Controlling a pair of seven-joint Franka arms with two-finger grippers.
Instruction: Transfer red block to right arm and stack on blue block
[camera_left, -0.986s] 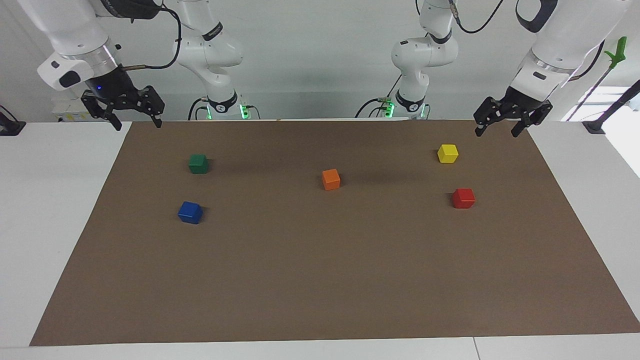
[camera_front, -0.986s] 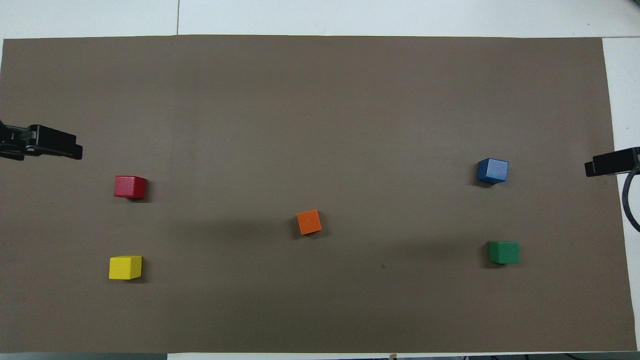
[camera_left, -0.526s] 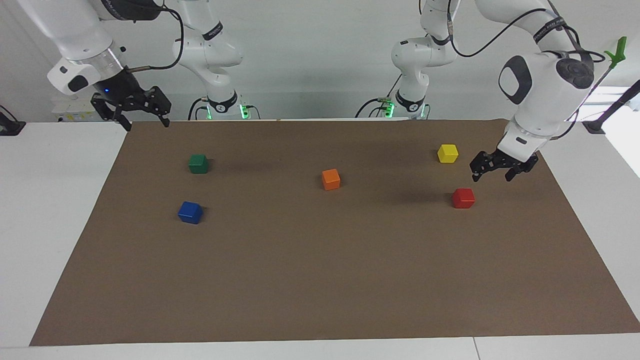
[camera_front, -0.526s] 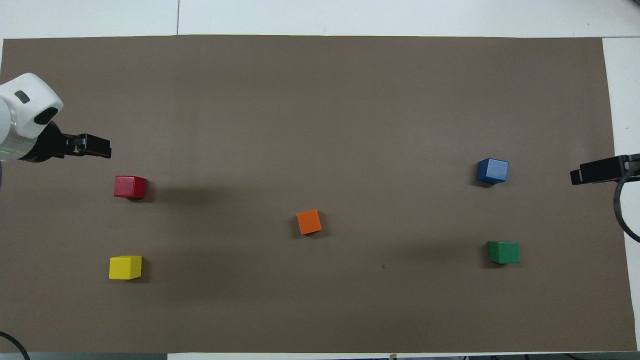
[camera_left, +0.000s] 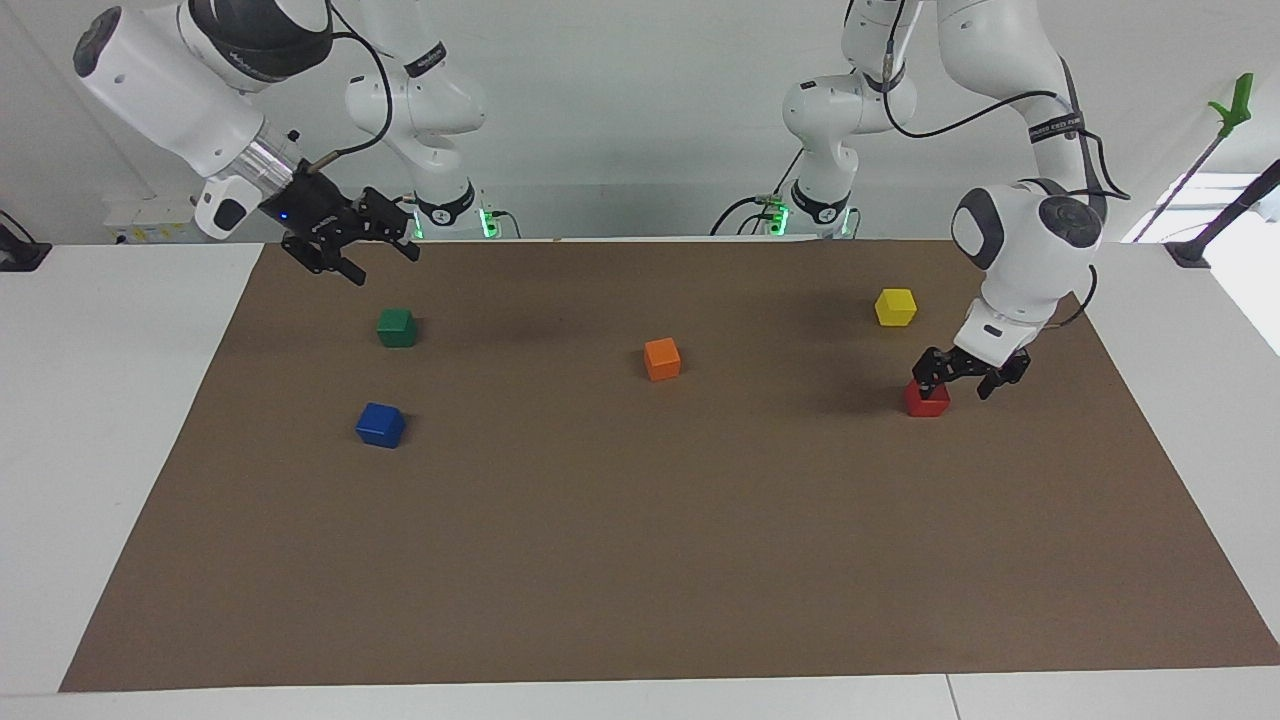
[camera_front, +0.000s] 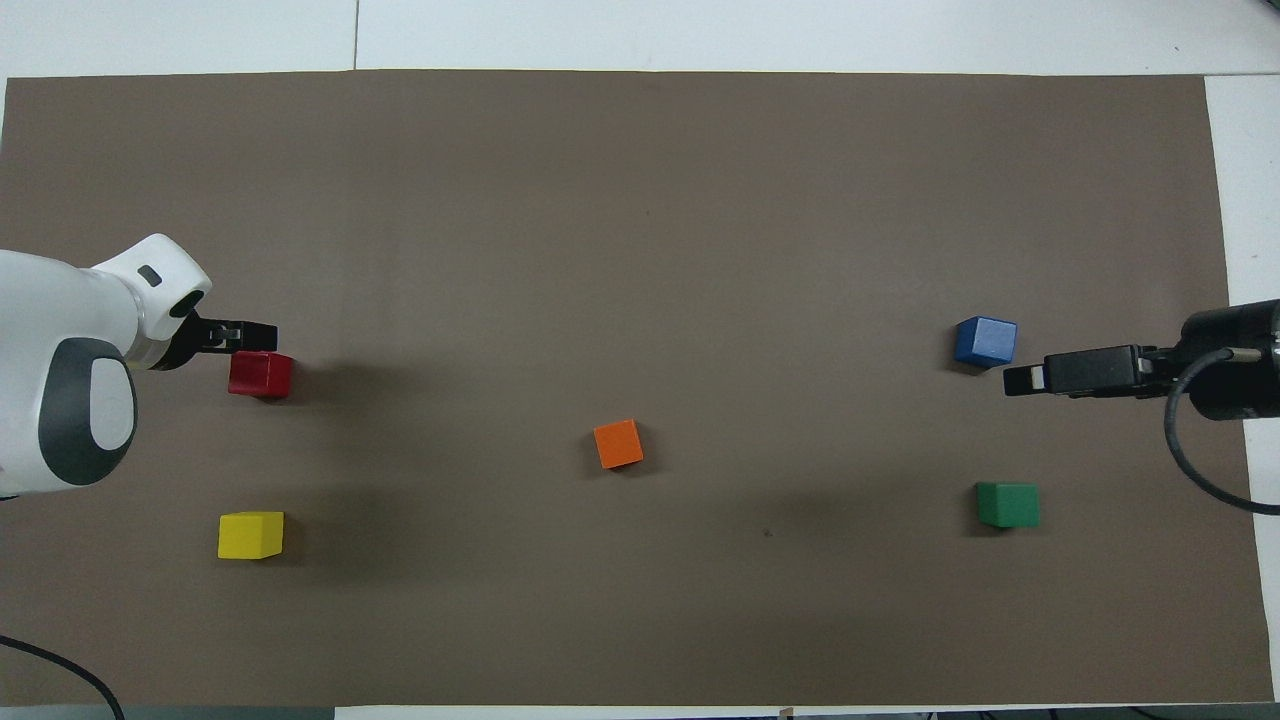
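We see the left gripper (camera_left: 966, 380) low over the red block (camera_left: 927, 399), jaws spread wide and holding nothing; whether a fingertip touches the cube we cannot tell. The block, a small bright red cube, sits flat on the brown mat (camera_left: 640, 560) toward the left arm's end. The right gripper (camera_left: 372, 250), likewise wide open and empty, hangs above the mat near the blue cube. The blue block (camera_left: 380, 425) rests on the mat farther from the robots than the green cube.

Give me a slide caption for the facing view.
Left gripper open, just above the red block; blue block waits.
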